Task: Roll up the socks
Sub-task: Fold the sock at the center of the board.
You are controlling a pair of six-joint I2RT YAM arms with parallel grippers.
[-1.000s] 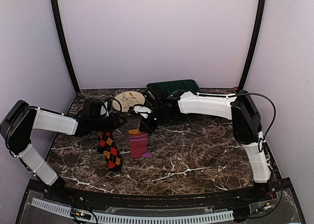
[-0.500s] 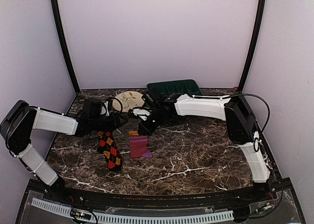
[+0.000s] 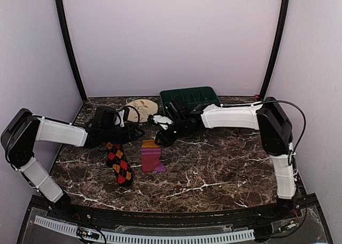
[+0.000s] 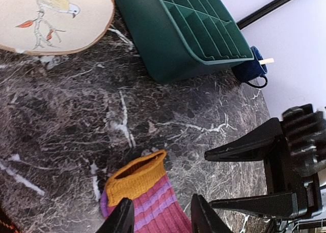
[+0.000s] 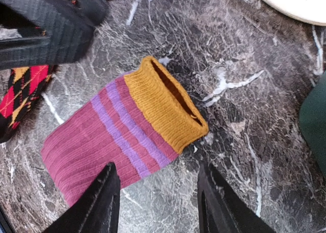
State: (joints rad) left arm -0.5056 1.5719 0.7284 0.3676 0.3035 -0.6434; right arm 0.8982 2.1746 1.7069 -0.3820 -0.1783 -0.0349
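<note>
A pink sock (image 3: 151, 157) with purple stripes and an orange cuff (image 5: 165, 109) lies flat on the marble table, its cuff mouth gaping a little. A black, red and orange argyle sock (image 3: 119, 164) lies to its left. My right gripper (image 5: 158, 207) hovers just above the pink sock's cuff end, open, with nothing between its fingers. My left gripper (image 4: 160, 217) is open too, low over the cuff (image 4: 136, 178) from the left side. The two grippers face each other closely across the cuff, the left gripper (image 3: 132, 133) and the right gripper (image 3: 161, 139).
A round plate (image 3: 142, 107) painted with a bird sits at the back, next to a dark green tray (image 3: 190, 96) standing flat on the table. A small blue mug stands to the right of the tray. Tent walls close in on three sides.
My right gripper has opened and let go of the pink sock's cuff, which now rests on the table. The right arm shifted slightly right; the left gripper edged towards the cuff.
</note>
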